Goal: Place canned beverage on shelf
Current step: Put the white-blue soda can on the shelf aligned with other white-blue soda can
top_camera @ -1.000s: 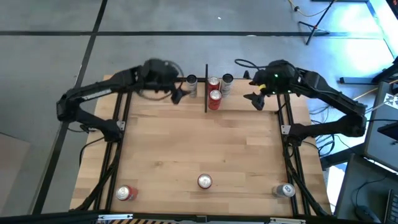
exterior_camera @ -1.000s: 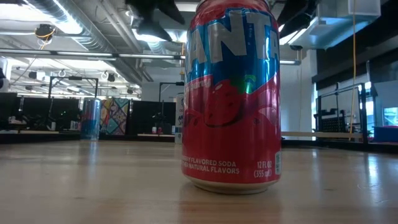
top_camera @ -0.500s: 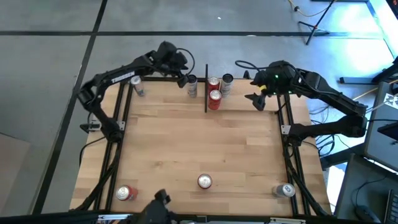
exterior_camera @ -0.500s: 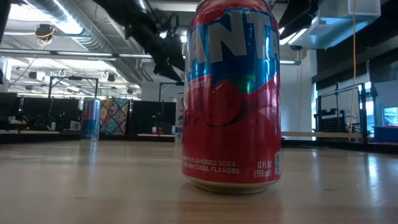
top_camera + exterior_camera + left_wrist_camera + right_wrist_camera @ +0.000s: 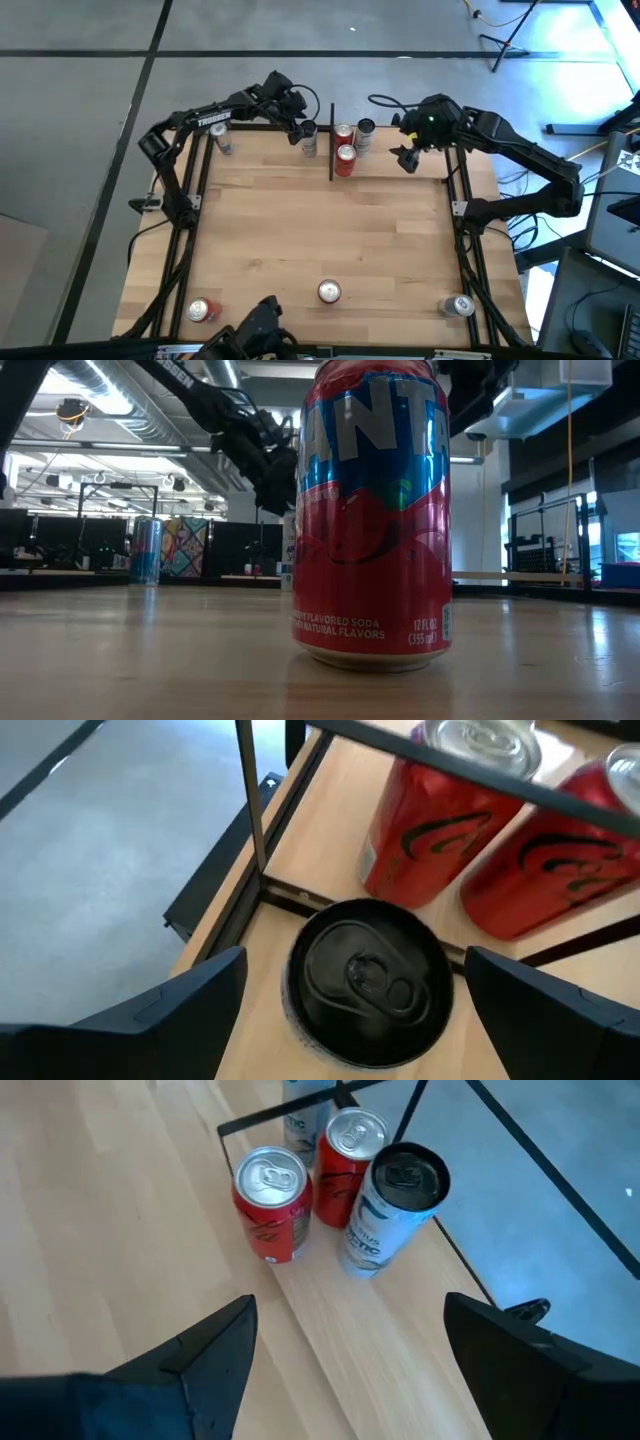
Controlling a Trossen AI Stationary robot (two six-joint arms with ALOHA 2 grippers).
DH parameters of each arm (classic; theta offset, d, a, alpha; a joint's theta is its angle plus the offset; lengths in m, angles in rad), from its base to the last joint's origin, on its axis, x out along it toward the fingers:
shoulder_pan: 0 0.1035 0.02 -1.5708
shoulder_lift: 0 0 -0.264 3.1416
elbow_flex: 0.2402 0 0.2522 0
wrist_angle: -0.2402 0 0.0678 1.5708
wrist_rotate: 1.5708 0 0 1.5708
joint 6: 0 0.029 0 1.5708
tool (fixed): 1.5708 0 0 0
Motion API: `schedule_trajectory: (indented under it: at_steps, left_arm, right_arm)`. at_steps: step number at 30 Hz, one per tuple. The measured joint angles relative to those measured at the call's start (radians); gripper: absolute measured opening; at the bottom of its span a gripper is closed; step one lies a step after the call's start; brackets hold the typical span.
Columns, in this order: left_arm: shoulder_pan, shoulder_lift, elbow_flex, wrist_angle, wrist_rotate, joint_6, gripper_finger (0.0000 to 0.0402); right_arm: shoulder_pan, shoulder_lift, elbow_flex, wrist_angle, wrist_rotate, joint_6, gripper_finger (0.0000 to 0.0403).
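Where the table (image 5: 320, 235) meets the low camera, front row: a Fanta can (image 5: 372, 520) stands upright, with a red can (image 5: 203, 310) and a silver can (image 5: 459, 306) well apart to either side, far from both arms.
Right gripper (image 5: 404, 158): hangs near the far right corner, jaws wide with nothing between them, facing the cans across a gap.
Shelf panel (image 5: 331, 150): thin and upright on the far edge; two red cans (image 5: 345, 158) and a black-topped can (image 5: 365, 128) stand on its right side.
Dark can (image 5: 309, 138): upright just left of the panel, lid facing the left wrist camera, so its long axis runs straight up toward the jaws.
Left gripper (image 5: 355, 965): directly over that can, jaws wide, one finger on each side and both apart from it.
Nearer arm: the left, by a clear margin.
Height: whether the fingers reach down to the can's wall cannot be told.
Far left: one more can (image 5: 222, 142) stands alone.
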Motion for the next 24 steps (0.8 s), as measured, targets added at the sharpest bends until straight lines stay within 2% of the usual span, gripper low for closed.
schedule_trajectory:
  at_steps: [13,24]
  left_arm:
    - [-0.005,0.003,-0.015,0.002,-0.037,0.038,0.0351]
    - [-0.012,0.003,-0.015,0.003,-0.033,0.047,0.0256]
  right_arm:
    - [-0.004,0.017,0.0,0.001,-0.002,-0.026,0.0308]
    - [-0.004,0.017,0.0,0.0,-0.002,-0.014,0.0308]
